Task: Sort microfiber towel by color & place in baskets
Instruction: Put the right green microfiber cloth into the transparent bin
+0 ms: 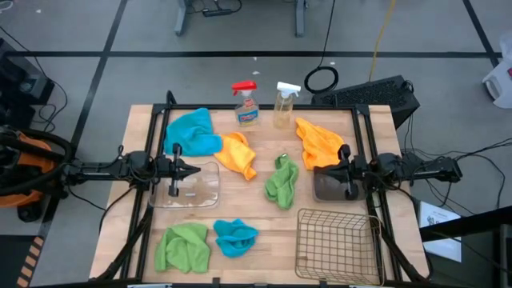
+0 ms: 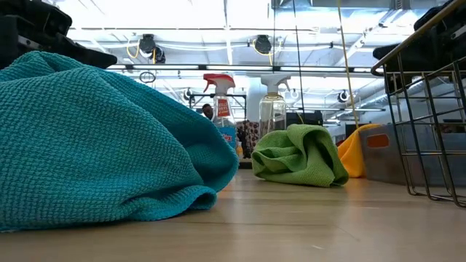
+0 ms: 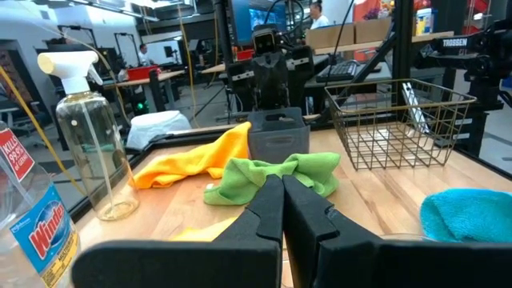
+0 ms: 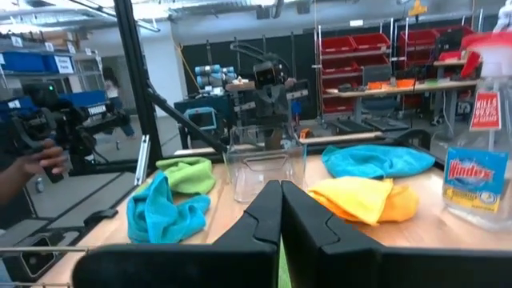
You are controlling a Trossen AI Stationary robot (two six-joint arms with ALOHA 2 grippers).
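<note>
Both claws, left (image 1: 174, 170) and right (image 1: 347, 170), were seen shut and empty. The green towel (image 1: 282, 181) was judged soft and light, best pinched at a raised fold.

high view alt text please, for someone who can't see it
Six small towels lie scattered on a wooden table, none yet in the clear tub, grey bin or wire basket. Two dark arms reach in from the sides, the left gripper over the tub and the right gripper over the bin, both with fingers shut. Two spray bottles stand at the far edge.
</note>
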